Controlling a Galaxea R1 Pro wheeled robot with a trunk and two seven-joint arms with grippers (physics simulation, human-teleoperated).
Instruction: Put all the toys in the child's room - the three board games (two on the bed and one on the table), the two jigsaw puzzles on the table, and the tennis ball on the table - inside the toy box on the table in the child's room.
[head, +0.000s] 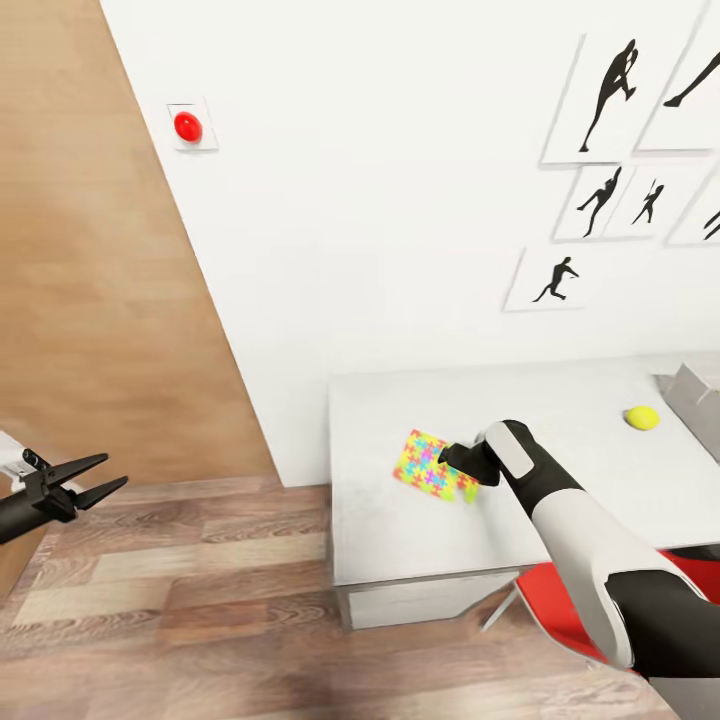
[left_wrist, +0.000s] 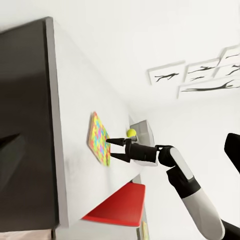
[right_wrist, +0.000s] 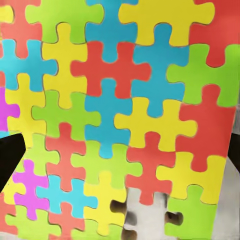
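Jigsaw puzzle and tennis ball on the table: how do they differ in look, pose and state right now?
The jigsaw puzzle is a flat, many-coloured board; the tennis ball is a round, plain yellow-green ball. The jigsaw puzzle sits near the table's left part with the right pincer open at it; the tennis ball lies apart, far right, beside the grey toy box. Both rest on the white table, outside the toy box.

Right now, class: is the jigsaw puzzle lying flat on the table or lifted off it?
Flat: the puzzle rests on the table.
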